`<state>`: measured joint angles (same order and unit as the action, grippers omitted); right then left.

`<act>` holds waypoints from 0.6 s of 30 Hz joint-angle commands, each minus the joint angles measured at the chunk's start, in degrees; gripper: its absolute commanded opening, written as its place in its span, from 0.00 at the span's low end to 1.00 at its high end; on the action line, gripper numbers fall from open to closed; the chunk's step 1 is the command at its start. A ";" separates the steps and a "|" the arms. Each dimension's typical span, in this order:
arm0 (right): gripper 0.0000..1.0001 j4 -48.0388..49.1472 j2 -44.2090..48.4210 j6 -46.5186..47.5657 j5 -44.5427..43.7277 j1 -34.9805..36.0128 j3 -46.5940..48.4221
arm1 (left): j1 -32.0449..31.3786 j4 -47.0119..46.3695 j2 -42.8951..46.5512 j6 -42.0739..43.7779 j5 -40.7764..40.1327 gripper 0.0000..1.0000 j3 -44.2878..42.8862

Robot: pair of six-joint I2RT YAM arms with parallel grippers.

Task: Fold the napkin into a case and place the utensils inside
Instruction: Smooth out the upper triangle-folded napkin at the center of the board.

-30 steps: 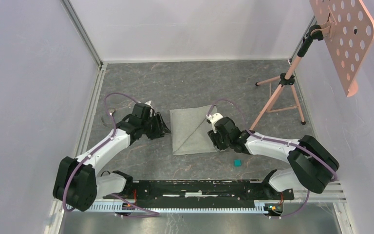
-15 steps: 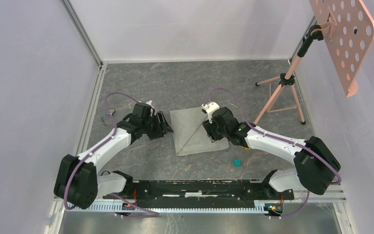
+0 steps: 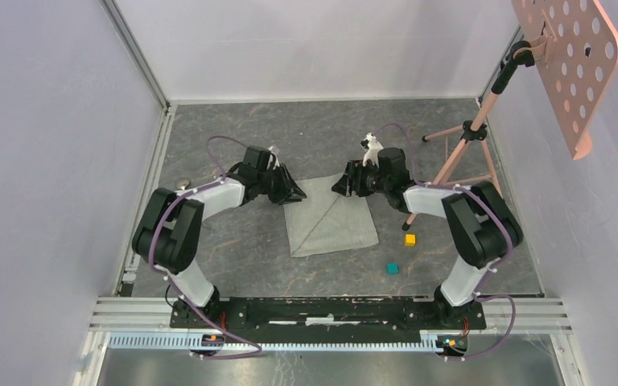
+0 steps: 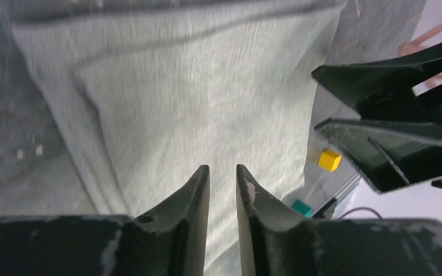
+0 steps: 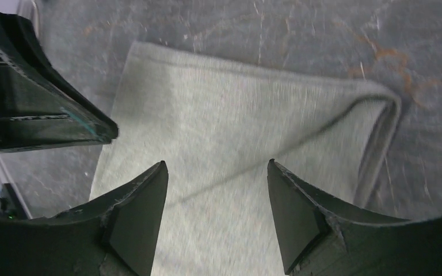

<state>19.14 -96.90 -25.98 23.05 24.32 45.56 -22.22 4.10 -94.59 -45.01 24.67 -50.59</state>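
Your napkin [image 3: 330, 223] lies flat in the middle of the desk [image 3: 290, 133], roughly four-sided. Its slightly longer sides run from far to near, and a diagonal crease runs from its far right corner down to its near left corner. The right wrist view shows one edge doubled over.

The desk is grey and marbled, with pale walls around it. A yellow cube [image 3: 409, 239] and a teal cube [image 3: 392, 268] sit just right of the cloth, and a pink tripod [image 3: 460, 149] carrying a perforated board [image 3: 567, 56] stands at the far right.

Both arms reach out and bend inward, facing each other over the napkin's far edge. Your left gripper [image 4: 223, 168] is nearly pressed together, with a slim gap and nothing in it. Your right gripper [image 5: 216, 164] is spread wide above the cloth, gripping nothing.
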 commanded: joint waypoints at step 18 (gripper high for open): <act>0.71 28.89 -25.50 -15.10 15.14 -9.26 10.07 | 6.42 -4.74 -14.57 -3.16 -4.23 0.08 -3.26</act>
<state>43.59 -119.00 -39.48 38.02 17.08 53.36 -16.49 -0.86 -107.09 -47.35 23.16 -55.11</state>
